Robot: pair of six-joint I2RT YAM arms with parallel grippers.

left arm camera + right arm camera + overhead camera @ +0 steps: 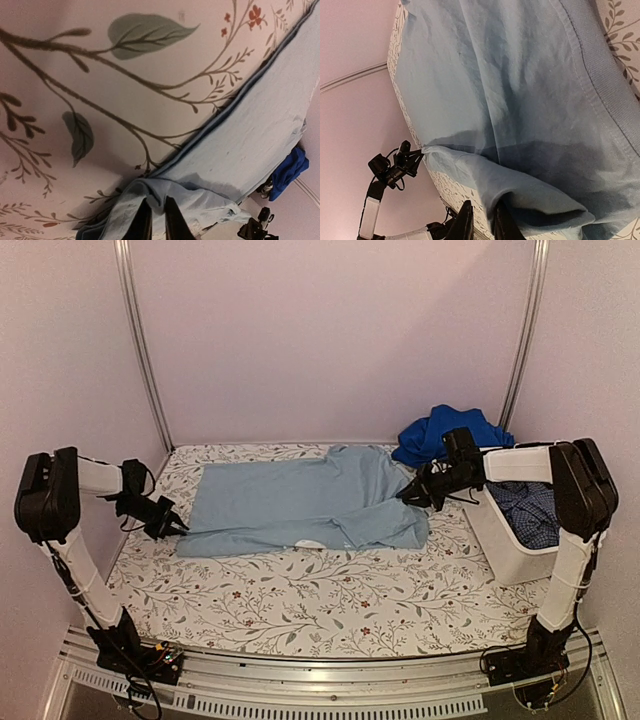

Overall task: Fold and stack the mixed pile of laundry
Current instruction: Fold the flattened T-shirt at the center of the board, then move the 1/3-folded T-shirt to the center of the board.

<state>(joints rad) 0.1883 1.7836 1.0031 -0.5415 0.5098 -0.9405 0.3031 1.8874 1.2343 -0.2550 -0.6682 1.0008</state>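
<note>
The pale blue garment (300, 502) lies spread on the bench (300, 605)
left hand (180, 527) pinches its left edge; right hand (405, 498) pinches its right corner — fingers nearly together

From high above its near edge, the top camera looks down over the whole counter (300, 605). Both wrist cameras sit close against the pale blue garment (300, 502), which all three views share.

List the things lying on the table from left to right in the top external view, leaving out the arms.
large pale blue cloth garment → crumpled royal blue cloth garment → white plastic tub, holding a dark blue small-check cloth garment
</note>
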